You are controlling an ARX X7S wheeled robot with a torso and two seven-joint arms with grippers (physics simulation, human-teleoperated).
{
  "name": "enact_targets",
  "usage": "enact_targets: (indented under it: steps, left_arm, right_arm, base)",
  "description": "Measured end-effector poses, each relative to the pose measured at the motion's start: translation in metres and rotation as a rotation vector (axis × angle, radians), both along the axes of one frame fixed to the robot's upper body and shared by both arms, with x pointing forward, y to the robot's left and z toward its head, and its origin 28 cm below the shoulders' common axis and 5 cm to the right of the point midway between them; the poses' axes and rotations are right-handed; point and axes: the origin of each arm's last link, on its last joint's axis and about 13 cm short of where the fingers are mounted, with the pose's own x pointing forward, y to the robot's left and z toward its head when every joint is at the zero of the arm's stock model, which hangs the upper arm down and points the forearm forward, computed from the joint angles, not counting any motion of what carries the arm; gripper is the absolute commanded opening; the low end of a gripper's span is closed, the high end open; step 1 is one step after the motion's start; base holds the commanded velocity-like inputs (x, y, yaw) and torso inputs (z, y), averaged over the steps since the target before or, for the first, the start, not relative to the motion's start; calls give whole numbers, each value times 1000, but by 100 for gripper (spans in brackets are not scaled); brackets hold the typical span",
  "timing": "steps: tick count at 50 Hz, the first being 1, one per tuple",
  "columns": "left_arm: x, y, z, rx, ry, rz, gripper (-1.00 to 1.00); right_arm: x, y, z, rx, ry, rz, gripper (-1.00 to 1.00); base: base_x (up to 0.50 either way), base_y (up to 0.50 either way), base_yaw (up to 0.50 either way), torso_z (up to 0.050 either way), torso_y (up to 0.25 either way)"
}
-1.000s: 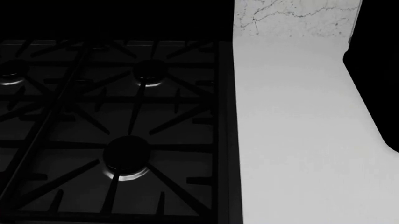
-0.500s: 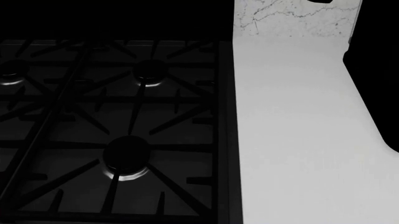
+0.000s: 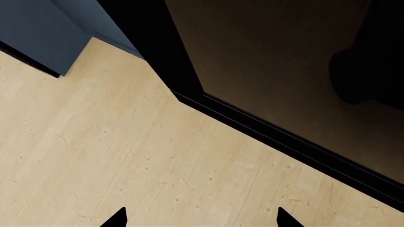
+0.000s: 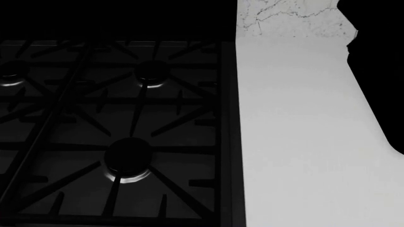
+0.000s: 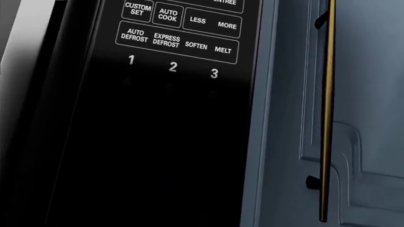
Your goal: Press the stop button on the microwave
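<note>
Looking down from the head, a black gas stove [image 4: 113,132] fills the near left and a white countertop [image 4: 296,142] runs along its right to a marbled backsplash [image 4: 290,19] at the far end. The left gripper [image 3: 200,218] shows 2 fingertips set wide apart, holding nothing, over a wooden floor [image 3: 126,156]. The right wrist view faces the microwave's control panel [image 5: 177,94], keys 1, 2, 3 readable, no stop button in view, beside a blue cabinet door [image 5: 360,118] with a brass handle [image 5: 327,109]. I cannot tell the right gripper's opening.
</note>
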Motion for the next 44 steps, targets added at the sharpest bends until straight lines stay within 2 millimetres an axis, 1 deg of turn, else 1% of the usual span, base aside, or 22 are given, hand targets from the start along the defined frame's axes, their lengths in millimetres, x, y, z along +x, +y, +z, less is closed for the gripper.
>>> enact_targets:
  steps: [16,28,44]
  left_arm:
    - [2,0,0,4,-3,-2,100]
    - [0,0,0,4,1,2,100]
    - [-1,0,0,7,4,5,100]
  right_arm:
    - [24,2,-1,-5,22,-11,-100]
    - [29,16,-7,-72,-19,-126,-100]
    - [37,14,-17,-173,-86,-193,-100]
  base:
    - [0,0,0,0,0]
    - [31,4,11,4,0]
    - [28,4,12,6,0]
